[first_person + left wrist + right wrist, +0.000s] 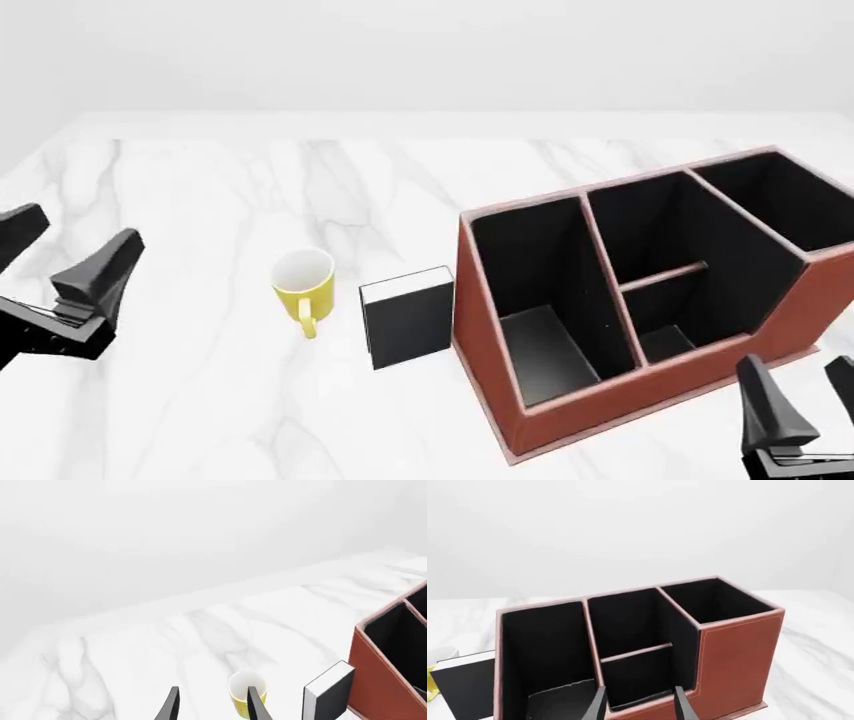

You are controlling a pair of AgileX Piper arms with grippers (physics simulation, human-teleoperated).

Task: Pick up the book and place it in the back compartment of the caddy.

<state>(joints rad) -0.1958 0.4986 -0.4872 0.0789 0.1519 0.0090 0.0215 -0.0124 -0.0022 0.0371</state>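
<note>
With both my left gripper (67, 262) and right gripper (801, 400) open and empty, the approach step is pending: the book (408, 318) stands upright between the yellow mug (303, 282) and the caddy (641, 300), so I judge the next move is reaching it.

Left gripper (60, 248): dark grey tapered fingers on a black ribbed mount. Right gripper (801, 395): the same dark grey wedge fingers

Bright, even, diffuse light renders everything sharp, with only faint soft shadows on the marble table (200, 200) beside the caddy (561, 400).
</note>
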